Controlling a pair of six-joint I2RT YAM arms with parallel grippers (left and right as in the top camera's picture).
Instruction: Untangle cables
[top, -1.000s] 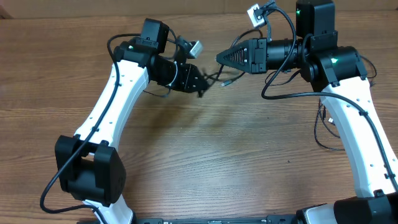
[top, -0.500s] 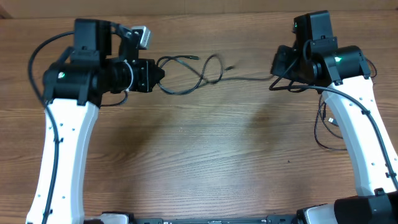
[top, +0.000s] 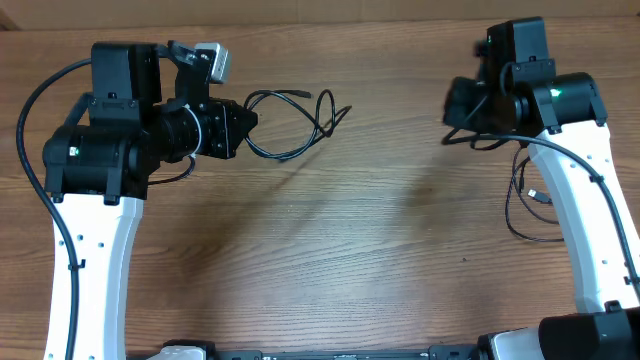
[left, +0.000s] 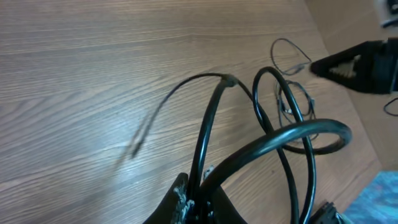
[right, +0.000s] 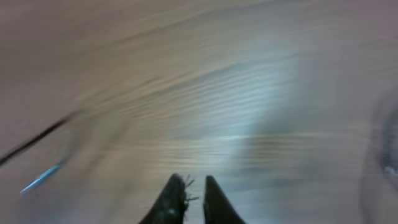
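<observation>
My left gripper (top: 248, 122) is shut on a thin black cable (top: 283, 156) and holds it above the wooden table. The cable hangs out to the right in a few crossing loops, and its free end (top: 345, 108) is not held by anything. In the left wrist view the strands (left: 210, 118) rise straight out of the closed jaws (left: 202, 193). My right gripper (top: 450, 108) is far to the right, apart from that cable. In the blurred right wrist view its fingertips (right: 193, 180) stand almost together with nothing between them.
Another thin black cable (top: 515, 205) loops on the table under the right arm, near the right edge. The brown wall edge runs along the back of the wooden table (top: 330, 260). The right gripper tip (left: 354, 59) shows far off in the left wrist view.
The cable was stretched between both grippers; now it has come away from the right gripper, its end swung back left, and the left arm has lifted. The right gripper has drawn right.
</observation>
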